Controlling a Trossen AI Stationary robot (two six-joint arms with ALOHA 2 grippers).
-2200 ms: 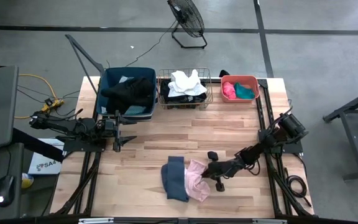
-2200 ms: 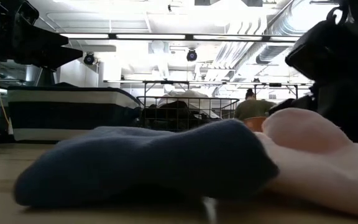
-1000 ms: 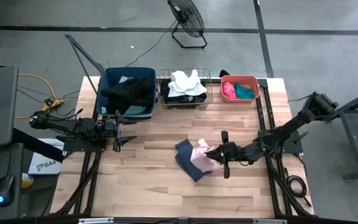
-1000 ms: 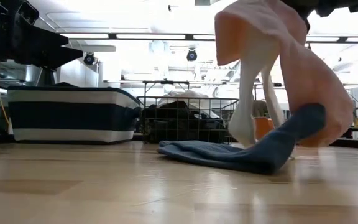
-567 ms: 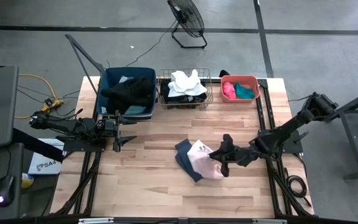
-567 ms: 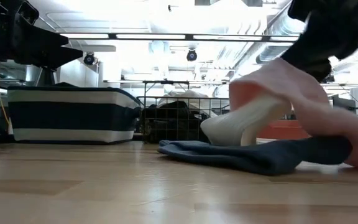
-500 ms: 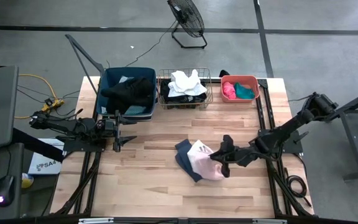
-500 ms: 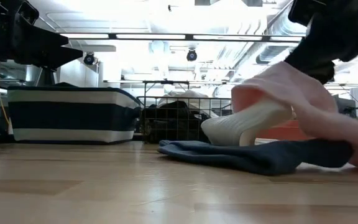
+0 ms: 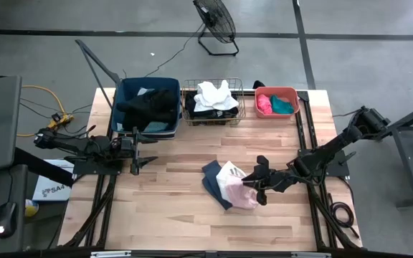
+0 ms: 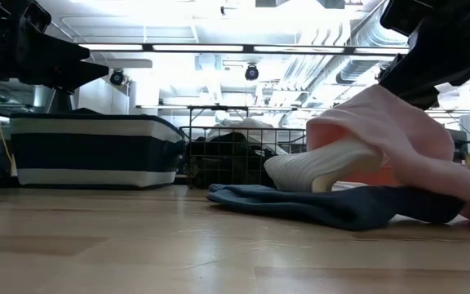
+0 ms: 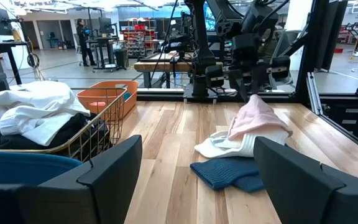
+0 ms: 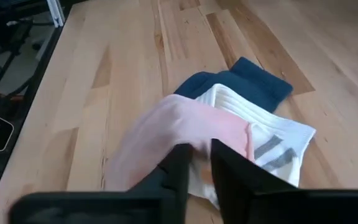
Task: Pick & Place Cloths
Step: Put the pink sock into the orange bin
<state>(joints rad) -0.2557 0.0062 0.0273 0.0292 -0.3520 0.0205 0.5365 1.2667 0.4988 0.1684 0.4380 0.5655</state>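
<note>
A pale pink cloth (image 9: pixel 240 192) with a white ribbed end (image 9: pixel 229 174) lies heaped on a slate grey-blue cloth (image 9: pixel 213 180) on the table, right of its middle. In the low view the pink cloth (image 10: pixel 386 122) arches over the flat blue cloth (image 10: pixel 325 204). My right gripper (image 9: pixel 254 180) is low over the pink cloth's right side and shut on it. My left gripper (image 9: pixel 146 151) hangs open near the blue tub, touching nothing. More cloths fill the three containers at the far edge. My right gripper pinches a raised fold of the pink cloth (image 12: pixel 185 134) between its two fingers (image 12: pixel 176 163), slanting down from the table's right. The cloth drapes slack from the fingers. Its white ribbed end (image 12: pixel 263 140) rests on the blue cloth (image 12: pixel 250 78).
Along the far edge stand a blue tub (image 9: pixel 127 107) with black cloths, a wire basket (image 9: pixel 189 92) with white and black cloths, and a coral tub (image 9: pixel 292 93) with pink and teal cloths. Bare wood lies on the near half and centre-left.
My right gripper has come down toward the table, still shut on the pink cloth. The pink cloth, which hung high below the fingers, has sunk and now drapes over the blue cloth. The blue cloth's lifted end has settled flat on the table.
</note>
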